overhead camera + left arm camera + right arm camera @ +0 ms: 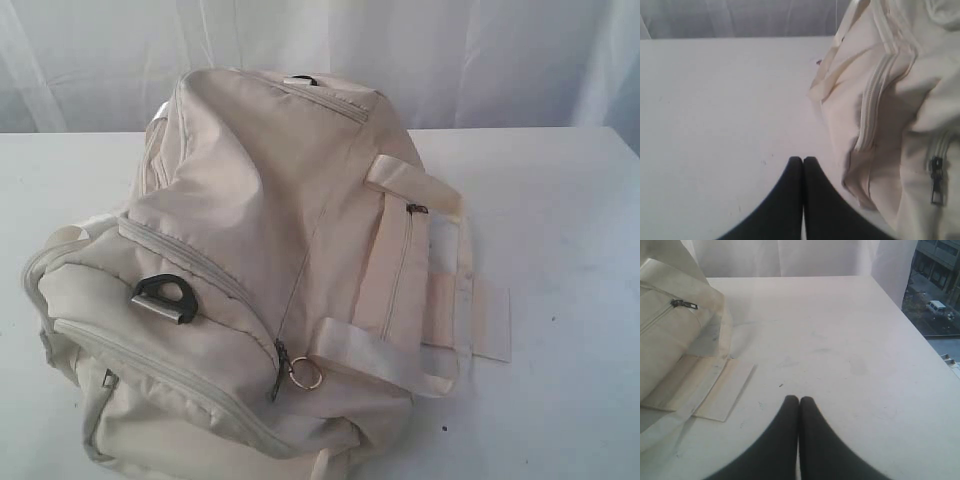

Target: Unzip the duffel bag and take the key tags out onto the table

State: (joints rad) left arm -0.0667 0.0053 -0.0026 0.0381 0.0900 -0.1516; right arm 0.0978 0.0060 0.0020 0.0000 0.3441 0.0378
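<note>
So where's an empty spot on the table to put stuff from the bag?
Biggest bare patch: the table right of the duffel bag, past its handle flap, near the right hand. A smaller patch lies left of the bag, near the left hand. The middle is crowded: the bag fills it.

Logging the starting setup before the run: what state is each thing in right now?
Cream fabric duffel bag: zipped shut, lying on the white table.
Metal ring zipper pull: untouched, resting on the bag.
Left claw: shut, empty.
Right claw: shut, empty.
Key tags: not visible.
</note>
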